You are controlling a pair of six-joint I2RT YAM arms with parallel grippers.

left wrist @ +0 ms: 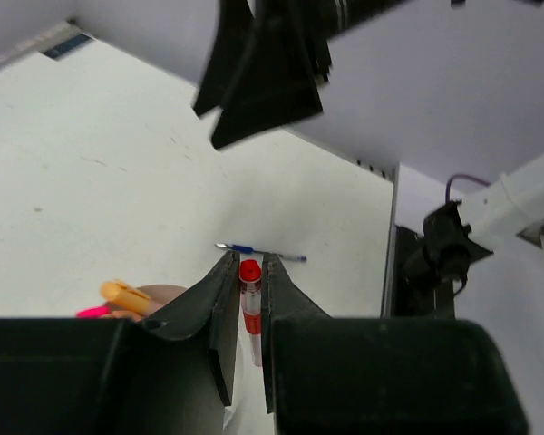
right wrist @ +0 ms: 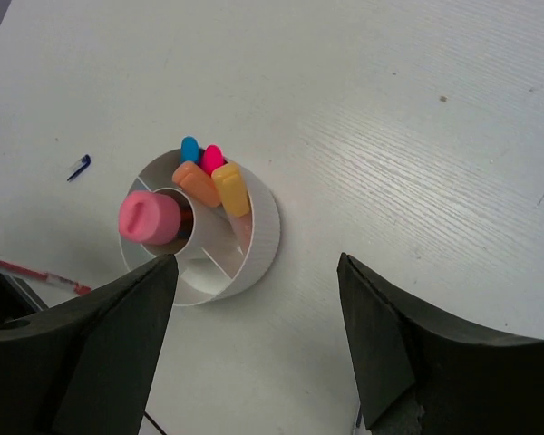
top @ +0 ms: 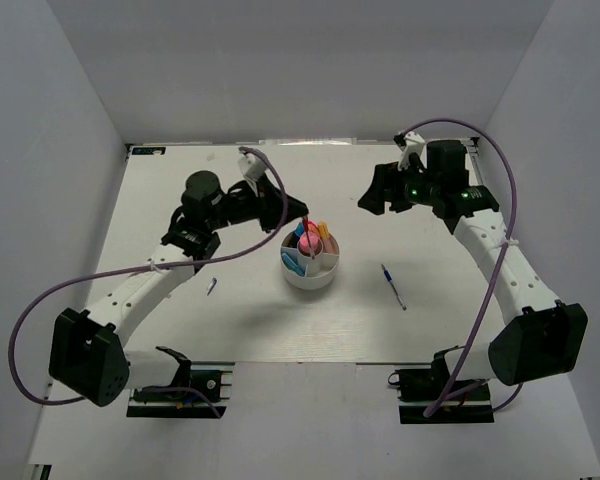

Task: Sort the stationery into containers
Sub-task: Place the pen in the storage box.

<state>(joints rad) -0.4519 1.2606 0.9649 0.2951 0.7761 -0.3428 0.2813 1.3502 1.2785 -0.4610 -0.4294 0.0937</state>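
Note:
The round white cup (top: 310,282) stands mid-table with pink, orange and blue highlighters (top: 318,238) upright in it. In the right wrist view the cup (right wrist: 261,237) holds a fat pink highlighter (right wrist: 150,217) in its central well, and orange (right wrist: 197,181), yellow-orange (right wrist: 230,188), blue (right wrist: 190,149) and magenta (right wrist: 212,158) ones in a rim compartment. My left gripper (top: 298,214) (left wrist: 249,258) is shut on a thin red pen (left wrist: 250,304), high above the cup. My right gripper (top: 370,200) (right wrist: 256,261) is open and empty, above and behind the cup. A thin blue pen (top: 393,286) (left wrist: 258,251) lies right of the cup.
A small dark blue piece (top: 211,287) (right wrist: 80,167) lies on the table left of the cup. White walls enclose the table on three sides. The arm bases and their clamps (top: 180,385) sit at the near edge.

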